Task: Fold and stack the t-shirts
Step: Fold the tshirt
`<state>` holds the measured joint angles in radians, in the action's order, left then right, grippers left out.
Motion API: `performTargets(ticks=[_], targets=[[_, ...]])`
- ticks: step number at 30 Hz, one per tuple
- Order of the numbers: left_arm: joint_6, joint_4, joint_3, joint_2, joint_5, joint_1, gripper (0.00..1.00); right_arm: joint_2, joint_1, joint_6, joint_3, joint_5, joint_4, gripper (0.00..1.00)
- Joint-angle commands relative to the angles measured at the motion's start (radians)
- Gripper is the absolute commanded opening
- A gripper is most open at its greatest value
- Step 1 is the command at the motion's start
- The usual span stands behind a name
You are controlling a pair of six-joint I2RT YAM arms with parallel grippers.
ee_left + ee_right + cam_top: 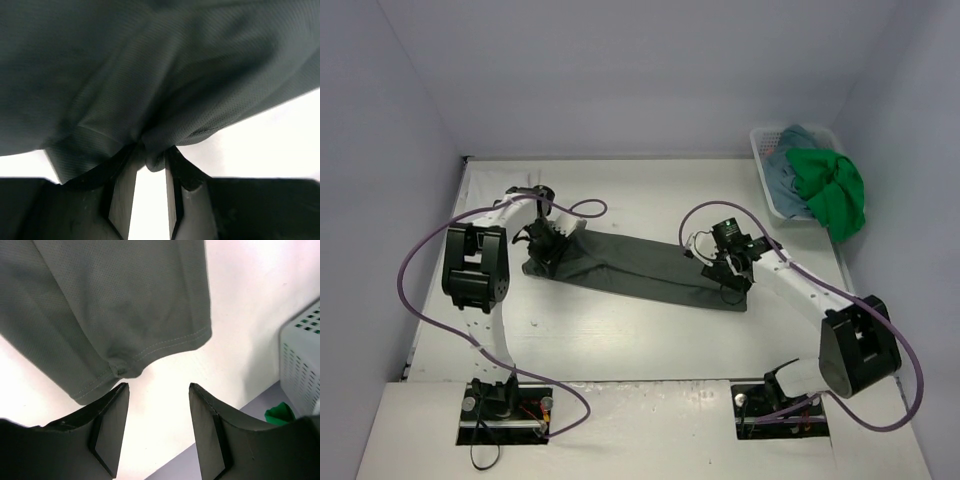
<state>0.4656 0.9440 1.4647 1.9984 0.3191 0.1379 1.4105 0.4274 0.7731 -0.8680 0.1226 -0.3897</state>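
A dark grey-green t-shirt lies folded into a long band across the middle of the table. My left gripper is at its left end. In the left wrist view the jaws stand a little apart, and a small fold of the shirt hangs between the fingertips of this gripper. My right gripper is at the shirt's right end. In the right wrist view that gripper is open and holds nothing, with the stitched hem of the shirt just ahead of its left finger.
A white mesh basket stands at the back right corner against the wall. A bright green t-shirt spills over its rim, and a teal-blue t-shirt lies inside. The basket also shows at the right of the right wrist view.
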Motion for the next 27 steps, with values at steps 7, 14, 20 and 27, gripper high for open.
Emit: performTargets(ticks=[7,14,20,27], targets=[[-0.050,-0.007,0.091,0.002,-0.048,0.012,0.23,-0.119,0.013,-0.052,-0.037,-0.101,-0.032,0.07],[-0.058,0.022,0.077,0.034,-0.066,0.025,0.18,0.034,0.011,-0.090,-0.058,-0.221,0.043,0.00],[-0.039,0.039,0.045,0.045,-0.081,0.037,0.28,0.110,0.010,-0.089,-0.043,-0.238,0.101,0.00],[-0.071,0.013,0.081,0.111,-0.132,0.037,0.28,0.169,0.010,-0.080,0.007,-0.253,0.156,0.00]])
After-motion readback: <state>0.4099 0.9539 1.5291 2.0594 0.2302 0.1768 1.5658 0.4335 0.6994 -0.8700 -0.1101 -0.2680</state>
